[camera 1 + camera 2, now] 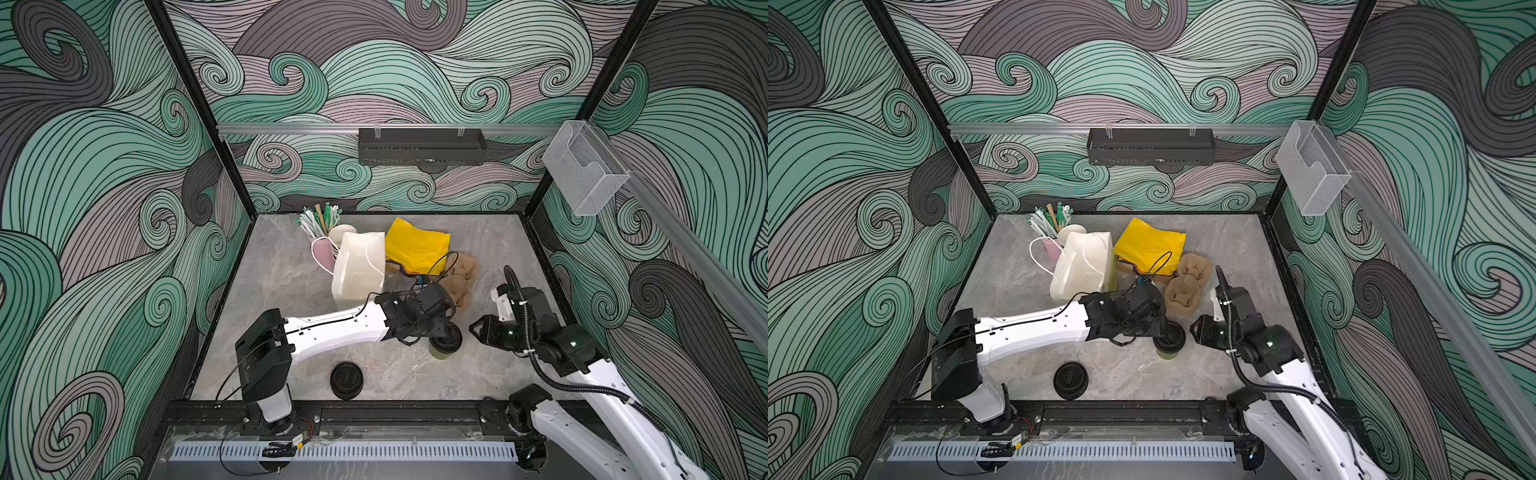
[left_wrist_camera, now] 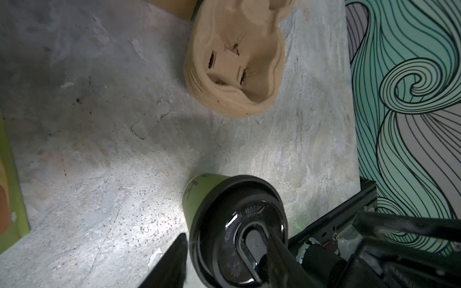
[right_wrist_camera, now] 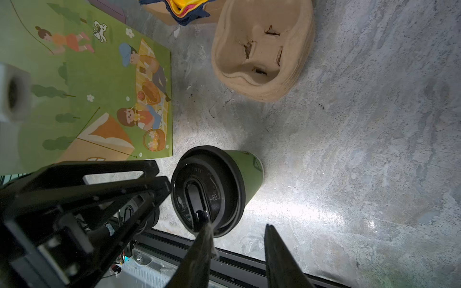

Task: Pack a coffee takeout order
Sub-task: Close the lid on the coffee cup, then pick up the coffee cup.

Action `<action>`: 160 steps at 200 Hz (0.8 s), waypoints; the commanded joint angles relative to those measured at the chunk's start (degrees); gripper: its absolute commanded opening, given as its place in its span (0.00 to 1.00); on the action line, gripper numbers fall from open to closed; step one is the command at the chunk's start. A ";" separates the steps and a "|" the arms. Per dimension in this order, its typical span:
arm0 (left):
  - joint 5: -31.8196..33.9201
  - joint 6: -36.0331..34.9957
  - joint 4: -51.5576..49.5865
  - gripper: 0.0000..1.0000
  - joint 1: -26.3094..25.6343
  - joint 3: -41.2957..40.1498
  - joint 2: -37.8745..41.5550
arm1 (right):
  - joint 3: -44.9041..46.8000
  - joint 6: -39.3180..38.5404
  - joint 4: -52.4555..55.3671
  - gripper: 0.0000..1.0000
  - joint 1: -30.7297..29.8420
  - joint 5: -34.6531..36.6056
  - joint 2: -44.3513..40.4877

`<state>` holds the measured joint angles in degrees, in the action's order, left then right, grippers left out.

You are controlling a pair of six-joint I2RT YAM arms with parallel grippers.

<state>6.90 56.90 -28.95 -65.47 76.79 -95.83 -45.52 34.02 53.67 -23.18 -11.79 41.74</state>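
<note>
Left gripper (image 2: 227, 239) and right gripper (image 3: 238, 227) stand released; I judge the cup (image 3: 249, 172) light, crushable: grip under its lid (image 3: 207, 189).

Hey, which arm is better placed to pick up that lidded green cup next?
Probably left. The left gripper is open right over the green cup, one finger across its lid. The right gripper hangs open beside the cup, not around it.
</note>
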 commanded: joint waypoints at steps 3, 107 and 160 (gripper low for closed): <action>3.79 -3.61 -1.19 0.54 -1.53 1.97 5.73 | -1.45 -1.95 1.34 0.38 0.32 0.62 -0.82; 26.27 -7.82 -11.39 0.52 -4.31 -10.59 41.30 | -7.41 -7.25 1.09 0.39 0.33 2.77 2.41; 44.74 -11.55 -11.39 0.53 -3.65 -11.85 51.94 | -15.42 -10.16 -3.55 0.43 0.40 4.85 11.21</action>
<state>39.79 49.01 -39.51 -69.78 61.71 -44.80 -58.50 25.58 52.56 -23.16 -9.47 49.21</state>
